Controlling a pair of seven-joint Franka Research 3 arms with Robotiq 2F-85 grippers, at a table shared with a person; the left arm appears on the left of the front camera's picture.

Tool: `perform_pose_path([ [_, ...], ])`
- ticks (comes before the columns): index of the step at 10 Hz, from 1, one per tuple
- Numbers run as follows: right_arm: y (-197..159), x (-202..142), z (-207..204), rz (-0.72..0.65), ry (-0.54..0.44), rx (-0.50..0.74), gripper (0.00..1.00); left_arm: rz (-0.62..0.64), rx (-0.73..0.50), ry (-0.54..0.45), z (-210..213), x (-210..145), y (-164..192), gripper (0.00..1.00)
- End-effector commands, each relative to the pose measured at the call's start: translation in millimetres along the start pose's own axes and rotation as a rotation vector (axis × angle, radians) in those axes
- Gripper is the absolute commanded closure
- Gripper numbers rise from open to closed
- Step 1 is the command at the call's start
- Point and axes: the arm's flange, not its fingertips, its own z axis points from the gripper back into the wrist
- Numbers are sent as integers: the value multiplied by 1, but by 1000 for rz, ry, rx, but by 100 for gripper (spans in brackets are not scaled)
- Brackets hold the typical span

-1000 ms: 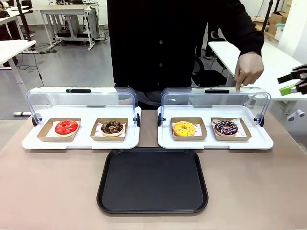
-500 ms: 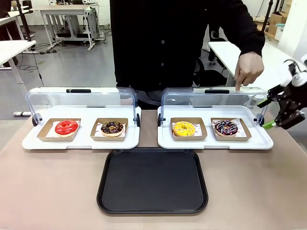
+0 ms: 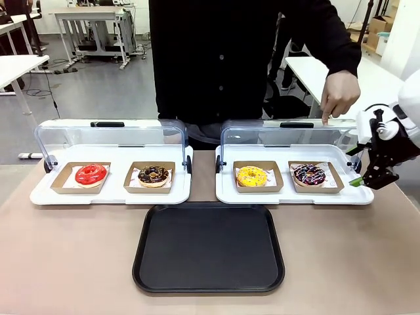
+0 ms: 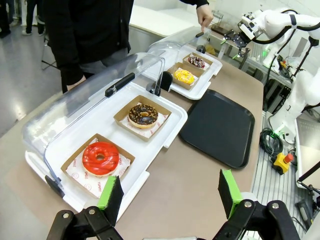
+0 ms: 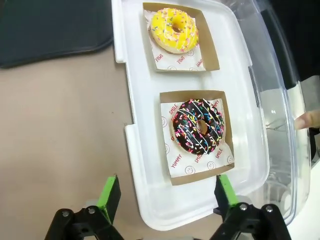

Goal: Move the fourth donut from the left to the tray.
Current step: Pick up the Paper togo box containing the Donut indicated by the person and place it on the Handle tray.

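The fourth donut (image 3: pixel 309 174), dark chocolate with pink and white stripes and sprinkles, lies in a brown cardboard tray at the right end of the right white display tray (image 3: pixel 359 197). In the right wrist view the donut (image 5: pixel 199 126) sits just ahead of my open right gripper (image 5: pixel 166 192). From the front, that right gripper (image 3: pixel 359 172) hangs at the display tray's right edge, apart from the donut. The black tray (image 3: pixel 209 247) lies bare at the table's front middle, also seen as the black tray (image 4: pixel 218 127). My left gripper (image 4: pixel 167 191) is open over the left table end.
A person's hand (image 3: pixel 338 95) rests on the right clear lid (image 3: pixel 295 134). A yellow donut (image 3: pixel 252 176) sits beside the fourth one. The left display tray (image 3: pixel 111 193) holds a red donut (image 3: pixel 90 174) and a crumb-topped chocolate donut (image 3: pixel 153 174).
My right gripper has come down and leftward from the far right to the right display tray's edge. The person's hand stays on the lid.
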Motion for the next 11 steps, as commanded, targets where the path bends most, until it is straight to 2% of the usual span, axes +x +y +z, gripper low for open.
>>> perform_pose_path([
  [1,2,2,7,-6,-12,16,0,-23,-5,-26,1,1,1,0],
  [4,0,-2,4,-1,-12,4,0,-23,-5,-26,1,1,1,0],
  [11,-20,-3,-51,42,157,65,0,-23,-5,-26,1,1,1,0],
])
